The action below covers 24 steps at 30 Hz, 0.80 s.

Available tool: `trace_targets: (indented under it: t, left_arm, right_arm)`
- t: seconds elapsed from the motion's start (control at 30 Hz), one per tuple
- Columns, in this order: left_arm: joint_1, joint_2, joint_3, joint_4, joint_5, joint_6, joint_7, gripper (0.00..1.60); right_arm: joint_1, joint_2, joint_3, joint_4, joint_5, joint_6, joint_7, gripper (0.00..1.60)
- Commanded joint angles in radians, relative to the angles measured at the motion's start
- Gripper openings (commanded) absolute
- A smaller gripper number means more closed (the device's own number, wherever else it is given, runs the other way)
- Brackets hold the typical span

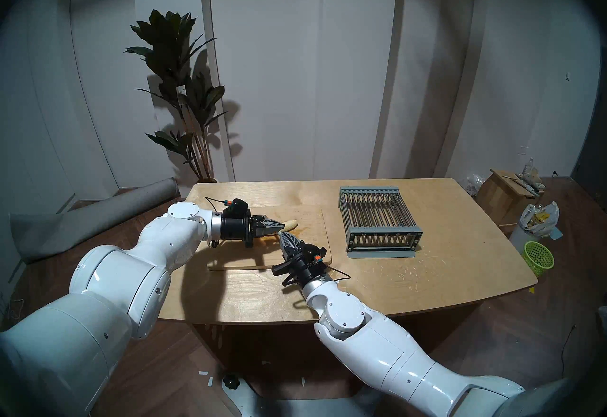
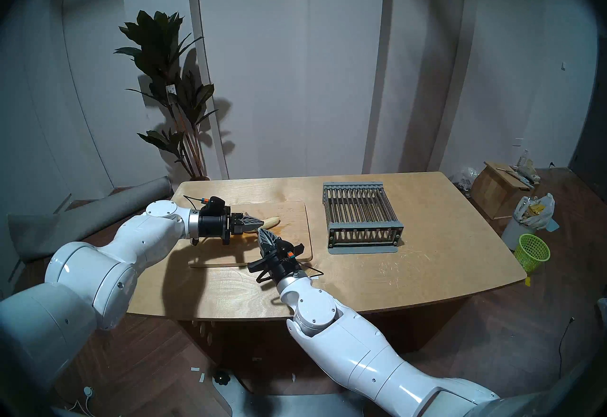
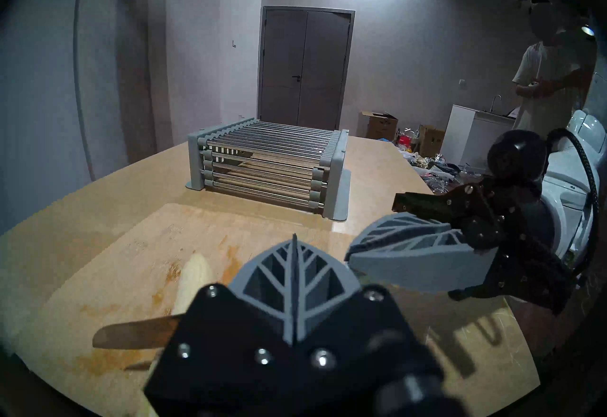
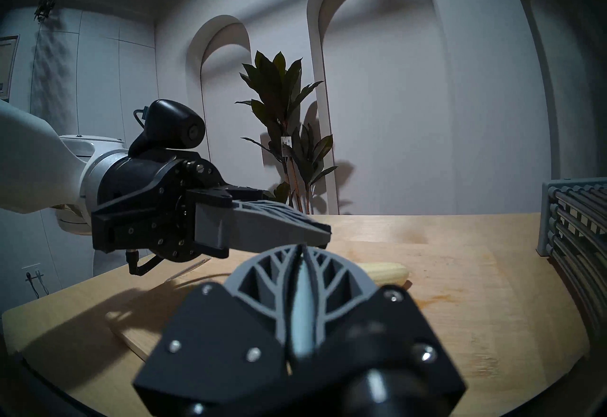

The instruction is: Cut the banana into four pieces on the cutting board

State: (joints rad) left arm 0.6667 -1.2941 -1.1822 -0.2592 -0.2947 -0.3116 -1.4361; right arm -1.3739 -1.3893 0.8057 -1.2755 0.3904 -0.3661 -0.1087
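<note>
right gripper (image 1: 283,235): low centre of the head view, gray fingers slightly apart with something pale between them, tips just beside the banana's near side.
left gripper (image 1: 281,225): centre-left, pointing toward frame right, fingers pressed flat together above the banana.
knife (image 3: 131,335): lower left of the left wrist view, a dull blade sticking out beneath the left gripper; probably gripped by the right gripper, its pale handle between those fingers.
banana (image 1: 290,225): peeled, pale, lying on the board's middle, one end past the left fingertips.
cutting board (image 1: 312,235): centre of the table (image 1: 427,275), orange-brown smears beside the banana.
rack (image 1: 379,220): gray, metal bars, right of the board, well apart.
plant (image 1: 184,94): upper left, against the wall.
</note>
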Motion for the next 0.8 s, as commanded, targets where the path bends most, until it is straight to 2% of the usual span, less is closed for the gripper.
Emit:
trace_targets:
  t: [0.0,0.4,0.77]
  left_arm:
    - [-0.035,-0.011,-0.009,0.008,-0.006,-0.016,0.008,0.0]
    - [-0.031,-0.027,-0.011,0.069,-0.002,-0.047,0.008,0.0]
    - [-0.016,-0.025,0.018,0.113,0.024,-0.062,0.007,0.0]
  right_arm:
    - [0.002,-0.004,0.0,-0.029,0.002,-0.011,0.005,0.0]
    - [-0.008,-0.006,0.001,-0.021,0.006,0.001,-0.001,0.0]
    - [-0.013,-0.003,0.006,-0.021,0.005,0.008,-0.007,0.0]
